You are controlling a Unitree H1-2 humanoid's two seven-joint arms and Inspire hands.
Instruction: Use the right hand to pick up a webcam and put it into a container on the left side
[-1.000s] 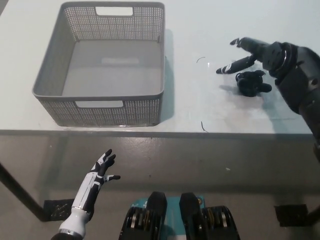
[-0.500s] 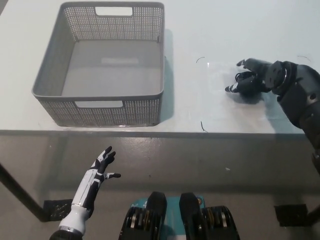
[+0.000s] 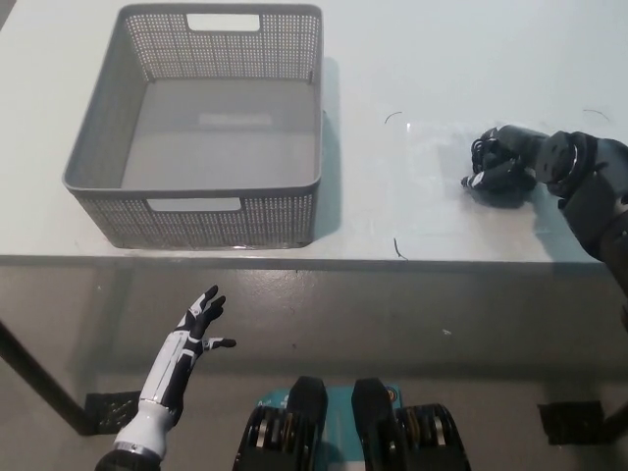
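The right hand (image 3: 512,162) sits at about three o'clock on the white table (image 3: 412,59), with its fingers curled down around the black webcam (image 3: 488,155); a second ago those fingers were spread wide above it, half a second ago they were dropping over it, and now they have folded in so that hand and webcam read as one dark lump. Black on black makes the contact hard to judge; the fingers look wrapped on the webcam, though I cannot tell how firm the hold is. The webcam itself appears still down on the table, near the right edge, well apart from the basket (image 3: 108,147), and it seems to have shifted slightly to the right as the hand closed.

So the grasp looks made or very nearly made, and the lift has not begun; the carry across to the grey perforated basket at ten o'clock is all still ahead. The basket holds nothing visible and its open top is unobstructed.

The left hand (image 3: 194,334) rests at seven o'clock, below the table's front edge, fingers spread and holding nothing; it has barely moved over the last second.
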